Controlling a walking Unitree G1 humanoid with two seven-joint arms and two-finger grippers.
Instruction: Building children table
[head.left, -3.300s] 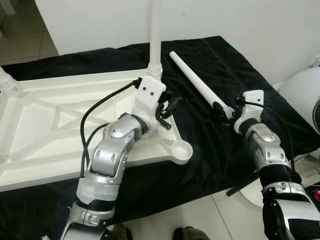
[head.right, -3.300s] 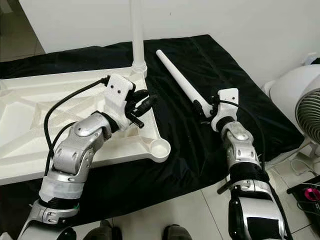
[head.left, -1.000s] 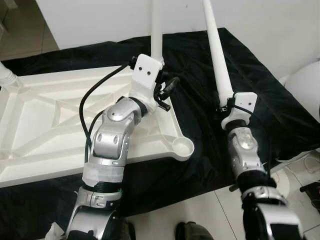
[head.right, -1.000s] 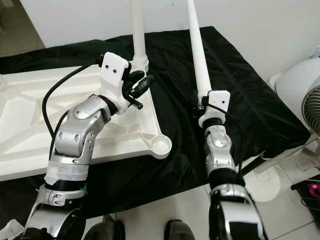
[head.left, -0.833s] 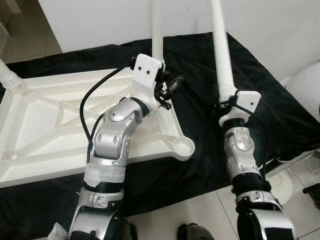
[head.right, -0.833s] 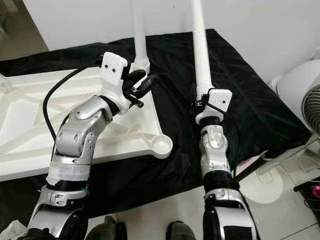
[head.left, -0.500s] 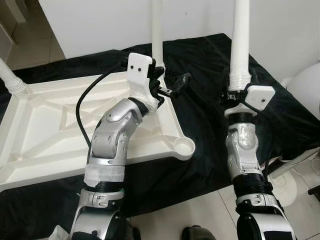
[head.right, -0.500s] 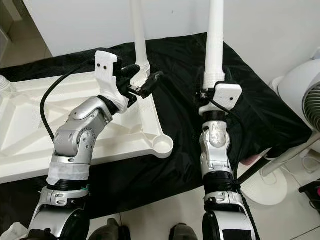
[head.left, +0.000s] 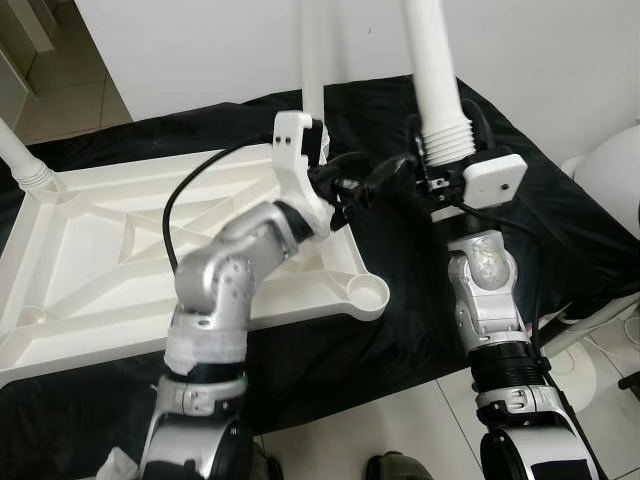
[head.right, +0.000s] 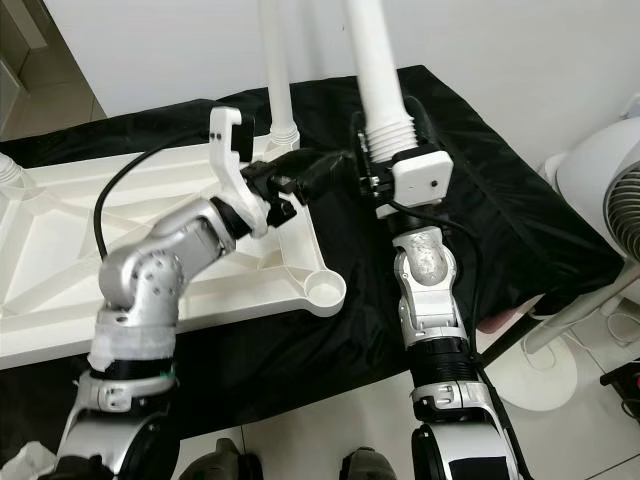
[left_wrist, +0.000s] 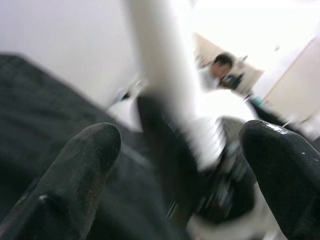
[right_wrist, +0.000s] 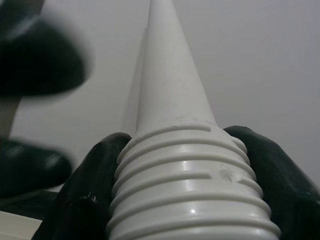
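The table top (head.left: 120, 250) lies upside down on a black cloth (head.left: 560, 240), its ribbed underside facing up, with one leg already standing at its far left corner (head.left: 22, 160) and another leg (head.left: 312, 70) upright at the far right corner, while the near right corner socket (head.left: 367, 293) sits bare. Moving rightward, the left gripper (head.left: 375, 178) reaches across from above the top's right edge with its two black fingers spread apart, closing on nothing, pointed toward the loose leg (head.left: 432, 70). That leg is held upright by the right gripper (right_wrist: 185, 165), whose fingers clamp the threaded end on both sides; the thread points downward toward the cloth, just right of the table top. To do this step well, I judge the right arm should carry the leg over the bare socket, keep it plumb, and seat the thread squarely before turning, so it does not cross-thread; the left gripper could steady the shaft higher up. What stands in the way is the left gripper itself, close beside the thread, and the fitted leg just behind it, which the tall shaft could knock. Farther right, a white fan (head.right: 610, 190) stands off the cloth, well apart from the work
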